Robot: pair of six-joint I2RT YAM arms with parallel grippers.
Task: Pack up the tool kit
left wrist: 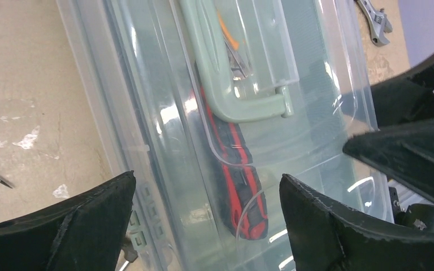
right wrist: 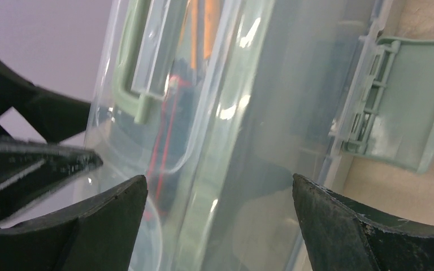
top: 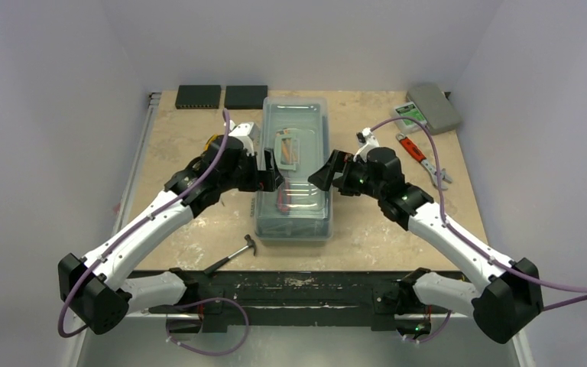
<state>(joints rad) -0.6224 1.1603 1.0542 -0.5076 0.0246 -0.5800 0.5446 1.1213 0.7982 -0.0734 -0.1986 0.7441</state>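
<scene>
Beige tabletop [top: 374,222] between pale walls. Sage-green toolbox [top: 294,215], translucent lid down, lies lengthwise at the table's centre, handle [left wrist: 243,107] on top. Left gripper [top: 272,178] and right gripper [top: 323,174], jaws spread wide and holding nothing, flank its long sides. Hammer [top: 233,254] lies near the front edge. Red-and-black knife [left wrist: 243,192] shows through the lid.

wrench [left wrist: 377,25]: cut by top edge | red knife [left wrist: 243,189]: blurred under lid [left wrist: 164,84]
</scene>
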